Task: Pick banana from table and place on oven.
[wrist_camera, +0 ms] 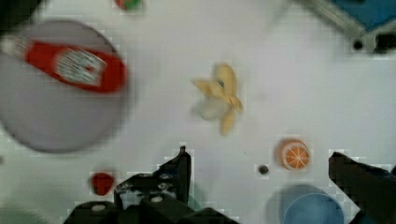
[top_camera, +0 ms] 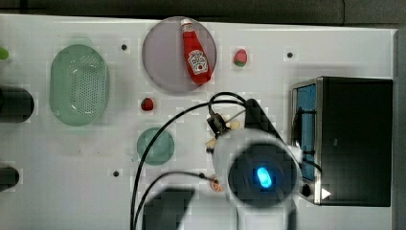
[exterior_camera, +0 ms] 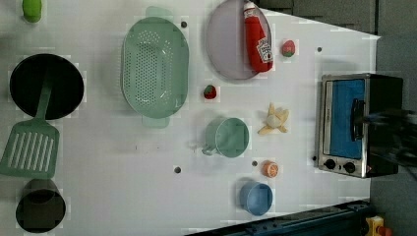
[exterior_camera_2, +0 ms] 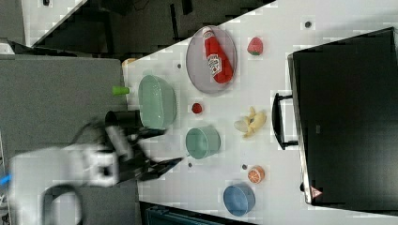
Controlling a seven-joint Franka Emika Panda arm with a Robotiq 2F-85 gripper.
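The banana (exterior_camera: 274, 120), pale yellow with its peel splayed open, lies on the white table (exterior_camera: 123, 162) between the green cup and the oven (exterior_camera: 354, 123). In the right view the banana (exterior_camera_2: 251, 123) sits just off the handle of the oven (exterior_camera_2: 347, 117). In the top view my arm (top_camera: 258, 175) hangs over that spot and hides most of the banana (top_camera: 234, 124). My gripper (wrist_camera: 259, 156) is open with nothing between its fingers. It is above the table and apart from the banana (wrist_camera: 218, 98).
A ketchup bottle (exterior_camera: 258, 37) lies on a grey plate (exterior_camera: 226, 44). Near the banana are a green cup (exterior_camera: 231, 137), an orange slice (exterior_camera: 270, 169), a blue cup (exterior_camera: 255, 198) and a strawberry (exterior_camera: 210, 92). A green colander (exterior_camera: 155, 66) and black pots stand farther off.
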